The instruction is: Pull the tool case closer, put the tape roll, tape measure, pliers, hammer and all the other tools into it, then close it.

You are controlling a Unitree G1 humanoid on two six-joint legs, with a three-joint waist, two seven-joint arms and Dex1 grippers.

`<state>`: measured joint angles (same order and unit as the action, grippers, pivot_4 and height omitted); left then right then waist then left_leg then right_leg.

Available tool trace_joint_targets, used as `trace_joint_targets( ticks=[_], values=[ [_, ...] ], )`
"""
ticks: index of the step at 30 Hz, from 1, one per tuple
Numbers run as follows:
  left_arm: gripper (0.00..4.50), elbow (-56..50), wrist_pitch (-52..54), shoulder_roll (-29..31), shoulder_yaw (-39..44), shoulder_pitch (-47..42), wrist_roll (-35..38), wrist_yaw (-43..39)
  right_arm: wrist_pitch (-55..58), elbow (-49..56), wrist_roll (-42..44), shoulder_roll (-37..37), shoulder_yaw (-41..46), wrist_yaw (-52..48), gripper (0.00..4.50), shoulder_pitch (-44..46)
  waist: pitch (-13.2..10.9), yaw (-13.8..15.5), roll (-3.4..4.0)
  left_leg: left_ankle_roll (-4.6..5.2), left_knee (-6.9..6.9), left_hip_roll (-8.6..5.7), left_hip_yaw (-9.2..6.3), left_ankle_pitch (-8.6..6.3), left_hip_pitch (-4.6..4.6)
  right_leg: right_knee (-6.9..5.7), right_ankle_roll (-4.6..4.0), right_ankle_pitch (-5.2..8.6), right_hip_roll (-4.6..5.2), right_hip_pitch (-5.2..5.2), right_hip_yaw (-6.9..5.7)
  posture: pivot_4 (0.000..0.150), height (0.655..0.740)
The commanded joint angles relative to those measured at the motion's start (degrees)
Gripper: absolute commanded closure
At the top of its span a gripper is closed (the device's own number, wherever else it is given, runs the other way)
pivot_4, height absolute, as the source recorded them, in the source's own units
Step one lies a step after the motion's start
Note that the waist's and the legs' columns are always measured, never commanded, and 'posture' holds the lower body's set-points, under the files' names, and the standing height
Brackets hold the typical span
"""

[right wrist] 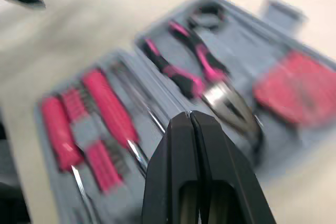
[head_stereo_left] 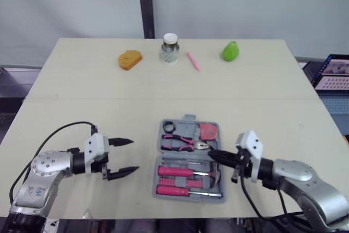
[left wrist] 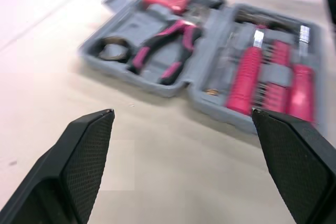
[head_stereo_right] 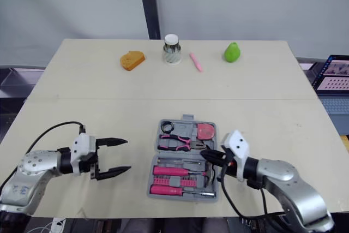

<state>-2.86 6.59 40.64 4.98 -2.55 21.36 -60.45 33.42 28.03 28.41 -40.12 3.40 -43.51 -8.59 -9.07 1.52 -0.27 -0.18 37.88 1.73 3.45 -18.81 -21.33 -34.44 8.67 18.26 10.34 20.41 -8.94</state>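
Observation:
The grey tool case (head_stereo_left: 214, 127) lies open near the table's front edge, between my two arms. Inside it I see pink-handled pliers (head_stereo_left: 182, 142), a black tape roll (head_stereo_left: 168, 127), a red tape measure (head_stereo_left: 209, 131), a pink-handled hammer (head_stereo_left: 188, 172) and a pink screwdriver (head_stereo_left: 185, 191). My left gripper (head_stereo_left: 124, 157) is open, left of the case and apart from it. My right gripper (head_stereo_left: 214, 156) is shut with nothing in it, its tips over the case's right side near the plier jaws (right wrist: 231, 103).
Along the table's far side sit an orange sponge-like piece (head_stereo_left: 130, 59), a white-lidded jar (head_stereo_left: 170, 48), a pink marker (head_stereo_left: 193, 61) and a green pear (head_stereo_left: 230, 51). A laptop (head_stereo_left: 332, 73) stands off the table at the right.

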Motion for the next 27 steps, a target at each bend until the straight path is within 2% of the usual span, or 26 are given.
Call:
trace_joint_targets(
  ticks=[1, 5, 9, 12, 13, 19, 20, 27],
  values=[
    [0.0, 0.93, -0.26, -1.89, -1.93, -2.26, -0.88, 0.76, -3.0, 0.36, -0.8, -0.28, 1.81, -0.81, 4.43, -1.9, -0.01, -0.07, 0.01, 0.0, 0.0, 0.0, 0.01, 0.0, 0.0, -0.02, 0.0, 0.0, 0.0, 0.01, 0.0, 0.15, 0.74],
    [0.0, 2.12, -0.47, -3.22, -4.08, -2.99, -2.72, 1.16, -4.2, 0.0, -4.08, -0.27, 0.41, 0.97, 4.43, -2.37, -0.01, -0.4, 0.02, -0.01, -0.01, 0.04, 0.11, 0.0, 0.05, -0.07, 0.0, 0.0, 0.0, 0.06, 0.02, 0.15, 0.74],
    [0.0, 4.73, -0.37, -5.31, -8.28, -3.97, -6.44, 2.56, -5.96, -6.74, -11.38, 1.01, -0.99, 6.32, 4.43, 0.38, -0.01, -0.22, 0.03, -0.01, 0.02, 0.03, 0.15, 0.0, 0.05, -0.08, 0.0, 0.0, 0.0, 0.07, 0.04, 0.15, 0.74],
    [0.84, 8.69, 1.23, -8.49, -12.35, -7.31, -12.08, 7.35, -6.24, -11.59, -15.27, 0.93, -4.18, 6.86, 4.5, 2.48, -0.03, 0.31, 0.01, 0.01, 0.1, 0.01, 0.17, -0.01, 0.02, -0.07, 0.0, 0.0, 0.03, 0.06, 0.05, 0.15, 0.74],
    [1.26, 9.55, 1.4, -9.05, -13.08, -7.95, -13.19, 8.11, -5.97, -12.22, -15.47, 1.35, -4.57, 6.77, 4.5, 2.95, -0.03, 0.39, 0.01, 0.02, 0.14, 0.0, 0.15, -0.01, 0.0, -0.08, 0.0, 0.0, 0.03, 0.05, 0.04, 0.15, 0.74],
    [4.28, 12.87, 3.58, -13.85, -16.55, -12.24, -17.32, 12.68, -4.87, -13.37, -17.74, 2.15, -9.42, 5.47, 4.5, 5.65, -0.02, -0.12, 0.01, 0.01, 0.16, 0.01, 0.16, -0.01, -0.01, -0.14, 0.01, 0.0, 0.03, 0.09, 0.04, 0.15, 0.74],
    [4.45, 12.99, 3.87, -14.28, -16.82, -12.43, -17.76, 13.04, -4.67, -13.11, -17.8, 2.2, -10.02, 4.99, 4.5, 5.93, -0.02, -0.13, 0.01, 0.01, 0.16, 0.01, 0.16, -0.01, 0.0, -0.15, 0.01, 0.0, 0.03, 0.09, 0.04, 0.15, 0.74],
    [4.45, 9.57, 6.95, -14.31, -19.09, -10.24, -17.76, 11.05, -3.79, -11.72, -17.59, 3.84, -12.63, 3.74, 4.5, 8.12, -0.01, -0.17, 0.0, 0.02, 0.17, 0.02, 0.16, -0.01, 0.03, -0.15, 0.01, 0.0, 0.03, 0.05, 0.04, 0.15, 0.74]
  ],
)
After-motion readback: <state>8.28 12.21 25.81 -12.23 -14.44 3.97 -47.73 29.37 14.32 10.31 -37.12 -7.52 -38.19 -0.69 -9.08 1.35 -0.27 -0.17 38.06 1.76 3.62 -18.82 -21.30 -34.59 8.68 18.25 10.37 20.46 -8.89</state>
